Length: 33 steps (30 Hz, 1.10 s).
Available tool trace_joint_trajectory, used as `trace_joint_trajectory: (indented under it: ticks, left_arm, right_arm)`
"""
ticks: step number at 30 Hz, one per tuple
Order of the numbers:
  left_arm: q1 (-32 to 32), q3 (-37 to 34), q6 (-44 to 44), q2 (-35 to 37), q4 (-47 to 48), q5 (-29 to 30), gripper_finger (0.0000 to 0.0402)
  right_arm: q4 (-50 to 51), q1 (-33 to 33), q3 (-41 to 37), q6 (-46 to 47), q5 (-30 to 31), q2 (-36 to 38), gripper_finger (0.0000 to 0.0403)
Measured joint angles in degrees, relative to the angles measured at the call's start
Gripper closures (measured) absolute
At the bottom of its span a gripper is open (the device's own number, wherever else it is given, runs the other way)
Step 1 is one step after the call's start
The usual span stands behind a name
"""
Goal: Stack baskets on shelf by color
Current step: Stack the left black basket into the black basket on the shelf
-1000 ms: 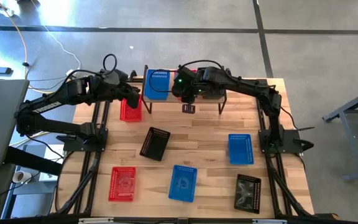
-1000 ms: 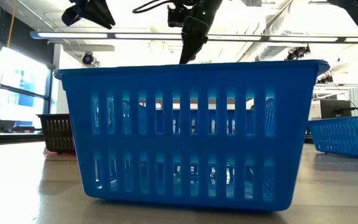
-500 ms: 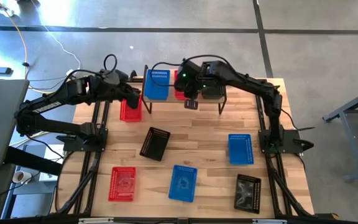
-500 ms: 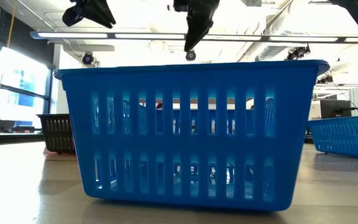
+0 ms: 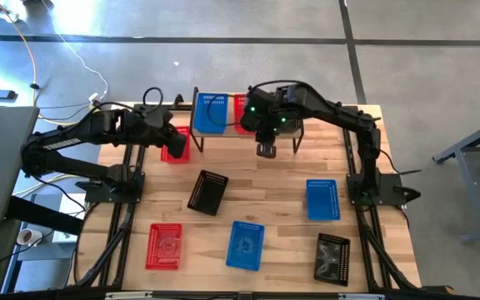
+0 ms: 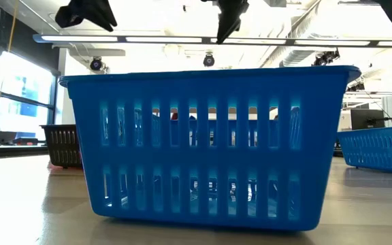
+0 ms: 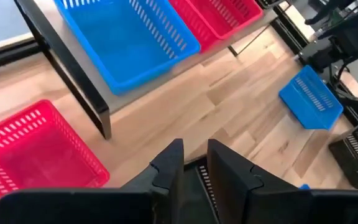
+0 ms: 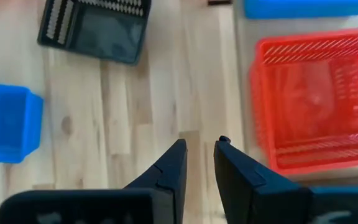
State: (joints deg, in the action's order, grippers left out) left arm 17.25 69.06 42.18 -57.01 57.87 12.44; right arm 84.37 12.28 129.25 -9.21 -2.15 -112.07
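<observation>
The shelf (image 5: 223, 133) stands at the table's far middle. On it a blue basket (image 5: 211, 114) and a red basket (image 5: 242, 110) sit side by side on their bottoms; my right arm hides the shelf's right part. My right gripper (image 5: 266, 151) hangs just in front of the shelf, high above the table, open by a narrow gap with nothing between its fingers (image 8: 201, 155). My left gripper (image 5: 176, 137) hovers above a red basket (image 5: 174, 147) that rests on the table left of the shelf, also narrowly open with nothing in it (image 7: 196, 158).
Loose baskets rest on the table: black (image 5: 207, 192) in the middle, blue (image 5: 322, 199) at the right, red (image 5: 164, 247), blue (image 5: 245, 245) and black (image 5: 332, 257) along the near edge. The near blue basket (image 6: 209, 146) fills the low view.
My right gripper has risen and drawn back from the shelf toward the table's near right, tipping more steeply down. My left gripper has swung a little toward the table's near left. No basket has moved.
</observation>
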Motion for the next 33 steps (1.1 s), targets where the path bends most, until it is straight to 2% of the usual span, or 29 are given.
trace_joint_trajectory:
  ticks: [8,17,26,33]
  left_arm:
    - [-6.5,-0.3,3.4,-2.0,2.8,2.2,0.0337]
    - [-10.7,-9.7,12.0,-2.3,0.9,0.2,0.0337]
    - [-15.3,-14.3,19.1,-2.3,0.2,-0.1,0.0337]
    - [-18.1,-18.4,20.8,-2.3,-5.9,-0.7,0.0337]
  right_arm:
    - [3.6,-3.8,0.0,3.1,0.9,0.0,0.0336]
    - [3.5,-7.6,0.0,12.7,1.2,0.0,0.0336]
    - [3.2,-11.0,0.0,21.8,1.2,0.0,0.0336]
    - [3.7,-14.4,0.0,29.2,1.7,0.0,0.0336]
